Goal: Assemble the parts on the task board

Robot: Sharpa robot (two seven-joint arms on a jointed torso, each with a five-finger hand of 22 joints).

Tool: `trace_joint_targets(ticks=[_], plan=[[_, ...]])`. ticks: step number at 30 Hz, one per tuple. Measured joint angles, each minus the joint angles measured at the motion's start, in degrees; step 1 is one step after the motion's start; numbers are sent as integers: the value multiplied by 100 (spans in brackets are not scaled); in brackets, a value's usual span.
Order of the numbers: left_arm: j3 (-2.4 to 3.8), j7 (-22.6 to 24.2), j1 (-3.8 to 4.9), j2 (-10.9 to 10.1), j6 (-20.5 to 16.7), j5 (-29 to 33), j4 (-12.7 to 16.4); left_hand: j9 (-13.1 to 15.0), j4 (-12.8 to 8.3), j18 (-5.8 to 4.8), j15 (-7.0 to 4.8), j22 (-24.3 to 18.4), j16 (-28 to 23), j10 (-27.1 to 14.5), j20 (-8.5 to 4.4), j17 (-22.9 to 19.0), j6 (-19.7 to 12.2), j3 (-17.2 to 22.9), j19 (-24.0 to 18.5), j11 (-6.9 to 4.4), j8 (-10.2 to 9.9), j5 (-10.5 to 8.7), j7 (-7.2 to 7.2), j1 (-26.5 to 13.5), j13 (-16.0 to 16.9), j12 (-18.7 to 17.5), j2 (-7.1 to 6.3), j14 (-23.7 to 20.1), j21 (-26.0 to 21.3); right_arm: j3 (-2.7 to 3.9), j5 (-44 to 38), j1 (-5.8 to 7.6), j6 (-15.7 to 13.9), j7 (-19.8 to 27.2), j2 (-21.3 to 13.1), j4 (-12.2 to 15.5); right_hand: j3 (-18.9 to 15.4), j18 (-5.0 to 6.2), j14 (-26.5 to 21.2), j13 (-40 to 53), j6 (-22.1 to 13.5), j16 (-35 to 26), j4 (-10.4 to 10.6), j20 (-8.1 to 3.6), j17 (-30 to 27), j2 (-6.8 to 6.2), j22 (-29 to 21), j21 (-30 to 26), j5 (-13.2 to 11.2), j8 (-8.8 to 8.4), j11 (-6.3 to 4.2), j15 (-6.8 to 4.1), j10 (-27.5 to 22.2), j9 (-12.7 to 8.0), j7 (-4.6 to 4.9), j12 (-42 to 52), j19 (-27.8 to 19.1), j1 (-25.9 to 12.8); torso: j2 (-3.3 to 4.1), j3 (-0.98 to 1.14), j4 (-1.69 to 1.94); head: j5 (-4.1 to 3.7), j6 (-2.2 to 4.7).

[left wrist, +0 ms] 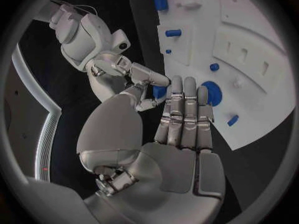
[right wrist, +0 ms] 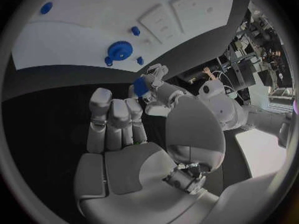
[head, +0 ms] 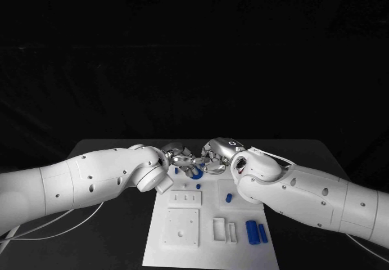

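Remote op here, quick status. Going by the head cam as a clock face: the black table takes up the lower half, and the task board runs from dead centre down to 6 o'clock. Both arms come in low and meet over the board's 12 o'clock end.

My worry is that meeting point. The left hand and right hand are packed tight together with one small piece between them. If either lets go before the other has a solid pinch, I reckon it drops onto the board or rolls off onto the table. The fingers could also snag each other, and a bump might nudge the blue gear, which lies on the board just beside the left fingertips.

On the grips: the left hand's fingers look straight and close together, reaching towards the piece. The right hand's fingers curl in round it. Both seem to touch the small blue part, but I can't tell which hand actually holds it, or whether both do.

Two blue cylinders sit loose near the board's 5 o'clock corner, and a smaller blue peg lies around 3 o'clock.
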Motion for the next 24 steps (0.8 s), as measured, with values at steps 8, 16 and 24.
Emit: trace_joint_targets(ticks=[8,16,24], plan=[[0,-79,0,4,91,0,-10,53,-39,-29,0,32,70,-21,-20,-2,21,-266,-20,-20,0,379,-21,324,128,97,246,0,0,-2,-33,-1,34,-12,34,6,0,0,0,0,0,0,31,1,0,0,-1,0,0,-16,0,1,0,1,1,0,0,0,-4,1,-1,-1,-11],[1,-108,0,3,122,19,-10,72,-55,-29,-20,38,111,-41,-20,-26,62,-387,-20,-40,0,544,-21,551,193,159,412,-20,0,-3,-51,-2,75,-18,56,10,0,-1,3,4,5,0,31,2,0,-23,-1,0,0,-26,0,3,0,85,9,0,0,23,-5,0,0,-10,-12],[-2,-111,0,-2,131,101,-11,83,-16,-31,-20,37,111,-81,-25,-51,61,-505,-56,-39,0,749,-21,721,229,159,639,-20,-26,-1,-59,2,113,-22,64,11,0,0,9,4,0,0,31,11,-1,-23,-2,0,0,-16,0,9,0,89,17,0,9,23,-5,-4,-1,-10,-9]])
